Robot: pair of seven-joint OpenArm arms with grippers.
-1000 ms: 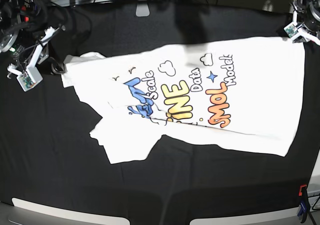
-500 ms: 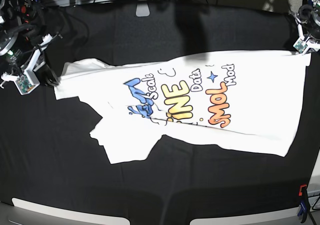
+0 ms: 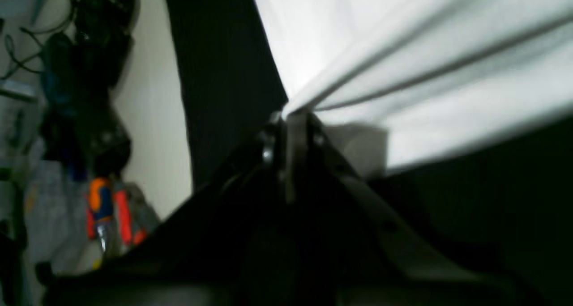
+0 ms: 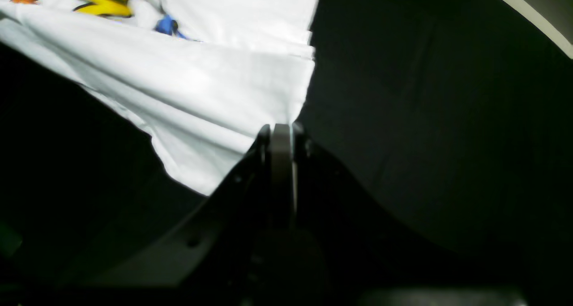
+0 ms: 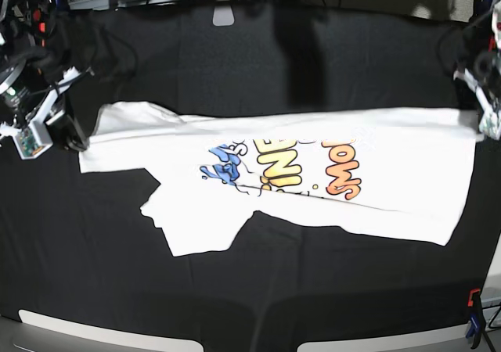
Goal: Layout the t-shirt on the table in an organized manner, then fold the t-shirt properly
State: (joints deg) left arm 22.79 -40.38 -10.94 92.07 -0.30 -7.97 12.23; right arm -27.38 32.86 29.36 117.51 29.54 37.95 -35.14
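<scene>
**Op:** I see the t-shirt (image 5: 313, 188) spread across the middle of the table (image 5: 235, 289), print up, far edge lifted and folding over the lettering.

**Log:** Grips?

**Op:** Left gripper (image 3: 291, 118) is clamped tight on a white corner, cloth pulled taut in ridges. Right gripper (image 4: 280, 131) is likewise pinched on the opposite corner.

**Log:** Surroundings?

**Op:** An orange-handled clamp (image 3: 105, 212) hangs at the table's edge.
</scene>
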